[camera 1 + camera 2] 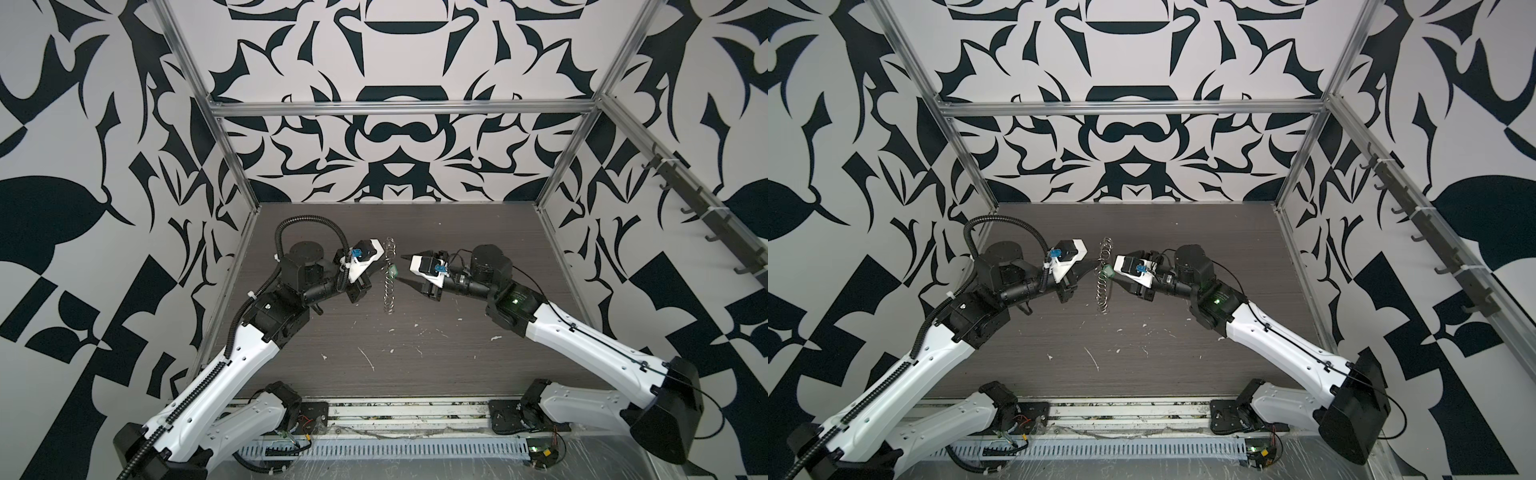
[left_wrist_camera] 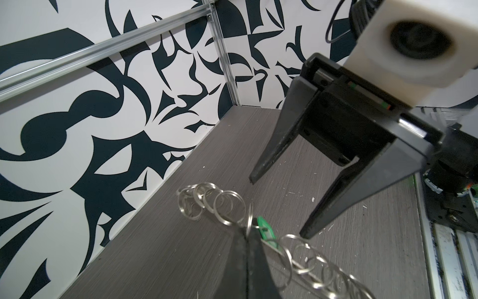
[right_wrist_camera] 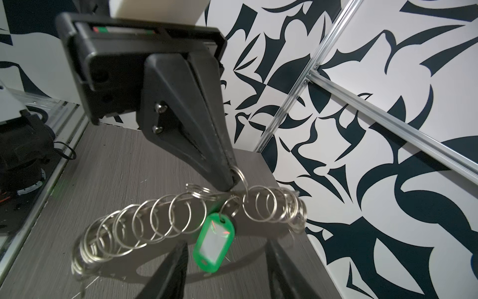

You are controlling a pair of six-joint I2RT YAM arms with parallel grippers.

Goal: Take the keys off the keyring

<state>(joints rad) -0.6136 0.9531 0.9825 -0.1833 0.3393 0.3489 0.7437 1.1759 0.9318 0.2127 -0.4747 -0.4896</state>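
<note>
Centrally, the keyring (image 1: 389, 286) hangs above the table (image 1: 415, 345), a sagging row of silver rings running front to back between the two arms in both top views; the left gripper (image 3: 232, 179) has its fingers pressed together on a single ring near the middle of the row, and the rest droops to either side of that pinch; whether the drooping ends touch the table I cannot tell. The green key tag (image 3: 214, 243) dangles from a small ring just beside the pinched one, its clear window facing the right wrist camera; a metal key on it cannot be made out. The right gripper (image 2: 279, 207) is spread, its fingers well apart; in the right wrist view the tag hangs between its two fingertips, close to one of them, and contact cannot be told; in a top view the tag (image 1: 1106, 272) sits just in front of that gripper.

The table is dark grey with a fine wood grain, flecked with white scuffs and crumbs towards the front; a soft shadow of the rings lies under them. Walls (image 1: 395, 62) in a bold black-and-white pattern close in three sides, framed by aluminium rails (image 1: 399, 109); a strip of dark hooks (image 1: 685, 203) runs along the right wall.
</note>
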